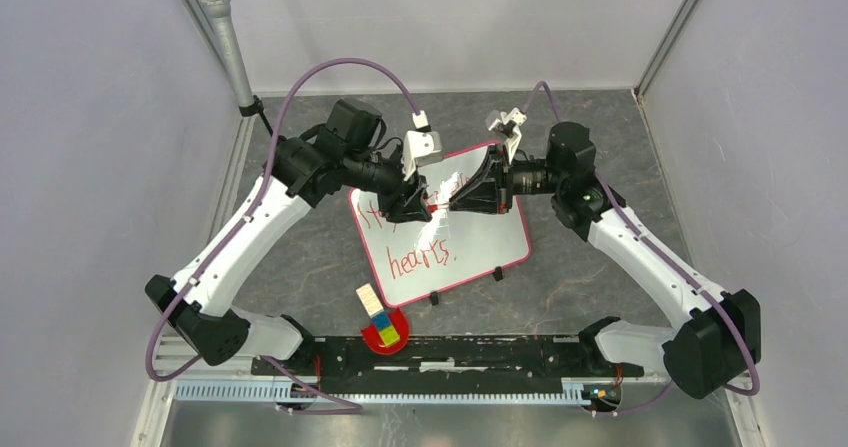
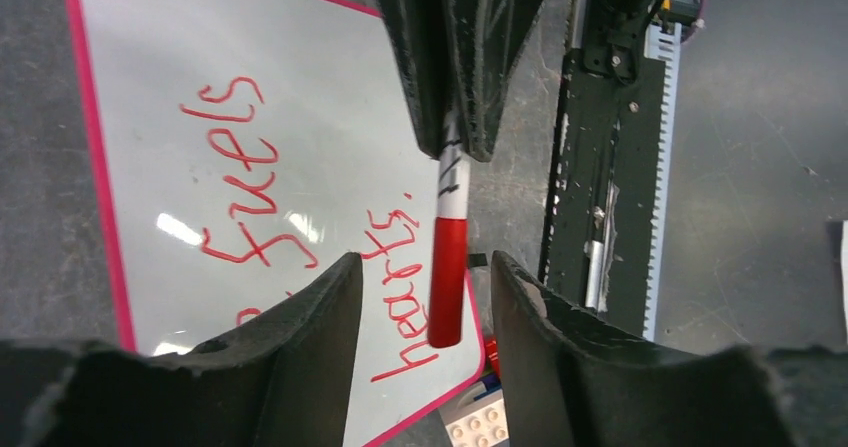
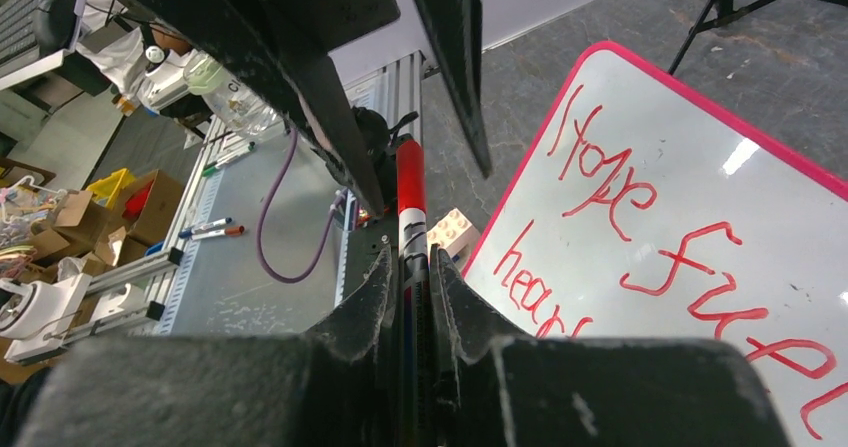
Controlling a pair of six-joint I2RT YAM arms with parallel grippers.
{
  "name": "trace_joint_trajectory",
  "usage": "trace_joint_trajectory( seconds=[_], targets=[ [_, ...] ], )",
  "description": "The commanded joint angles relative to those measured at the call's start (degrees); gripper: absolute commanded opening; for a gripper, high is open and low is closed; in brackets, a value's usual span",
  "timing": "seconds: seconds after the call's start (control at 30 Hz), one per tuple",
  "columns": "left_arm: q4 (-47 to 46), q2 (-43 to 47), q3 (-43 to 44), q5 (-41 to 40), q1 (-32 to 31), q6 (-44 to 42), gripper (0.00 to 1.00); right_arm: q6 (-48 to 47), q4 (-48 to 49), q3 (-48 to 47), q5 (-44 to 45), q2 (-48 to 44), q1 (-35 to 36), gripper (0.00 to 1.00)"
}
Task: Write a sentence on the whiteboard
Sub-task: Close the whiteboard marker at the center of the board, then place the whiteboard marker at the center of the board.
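Pale grey enclosure walls (image 1: 80,117), dark mottled tabletop (image 1: 600,147) — cardboard boxes (image 3: 150,207) in the workshop beyond

White whiteboard (image 1: 490,239) — pink-red border (image 1: 365,247), red lettering (image 1: 420,260); marker (image 2: 448,267) red-and-white.

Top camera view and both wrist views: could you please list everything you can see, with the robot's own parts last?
whiteboard: one, white with pink-red border and red writing, middle of the table
marker: one, red and white, over the whiteboard
blocks: one joined set, tan, blue, yellow, green, near edge
disc: one, red, under the blocks
microphone: one, grey, far left corner
table: one, dark grey
left gripper: one, black, open around the marker's red end
right gripper: one, black, shut on the marker
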State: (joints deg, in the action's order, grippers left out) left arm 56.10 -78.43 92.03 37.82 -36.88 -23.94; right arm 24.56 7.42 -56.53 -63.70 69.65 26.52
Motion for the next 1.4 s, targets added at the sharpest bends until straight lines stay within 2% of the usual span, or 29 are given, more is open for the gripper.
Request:
trace_joint_trajectory(
  seconds=[0.0, 0.1, 0.17, 0.37, 0.53, 0.87, 1.1, 1.2, 1.23, 1.27, 1.37],
  targets=[
    [1.6, -0.3, -1.6, 3.6, -0.4, -0.9, 0.54, -4.1, -3.3, -4.1, 1.7, 0.4, 0.5, 0.0],
    [1.8, -0.2, -1.9, 3.7, -0.4, -1.1, 0.57, -5.0, -4.5, -4.5, 1.7, 0.5, 0.6, 0.0],
    [1.7, -0.4, -1.8, 3.7, -0.5, -1.0, 0.54, -5.2, -4.9, -4.6, 1.6, 0.6, 0.9, 0.0],
    [1.3, -1.0, -1.9, 4.0, -1.8, -0.9, 0.31, -5.7, -5.3, -4.4, 1.4, 0.7, 2.1, 0.0],
    [-0.9, -1.5, -1.8, 5.1, -2.8, 1.3, 0.04, -6.0, -5.0, -4.3, 0.9, 1.3, 3.5, 0.0],
    [-4.2, -5.6, 5.1, 15.6, -2.9, 7.6, 0.02, -18.0, -15.4, -7.8, 2.5, 4.4, 8.5, 0.0],
    [-2.4, -1.9, 0.8, 8.8, -2.4, 5.1, 0.02, -18.3, -17.5, -9.8, 4.6, 4.5, 7.9, 0.0],
    [-0.8, 0.7, -0.9, 7.1, 0.8, 4.3, 0.02, -17.5, -17.7, -10.7, 4.6, 4.2, 5.9, 0.02],
    [-0.6, 1.8, -1.8, 6.5, 1.9, 4.1, 0.02, -17.1, -17.7, -11.2, 4.6, 4.1, 4.9, 0.05],
    [-0.6, 5.2, -5.0, 4.0, 3.7, 3.1, 0.02, -15.7, -16.9, -12.3, 4.2, 3.8, 2.4, 0.23],
    [-0.6, 8.8, -8.2, 3.1, 6.2, 3.3, 0.02, -13.6, -15.9, -13.9, 3.8, 3.7, -0.5, 0.48]
  ],
)
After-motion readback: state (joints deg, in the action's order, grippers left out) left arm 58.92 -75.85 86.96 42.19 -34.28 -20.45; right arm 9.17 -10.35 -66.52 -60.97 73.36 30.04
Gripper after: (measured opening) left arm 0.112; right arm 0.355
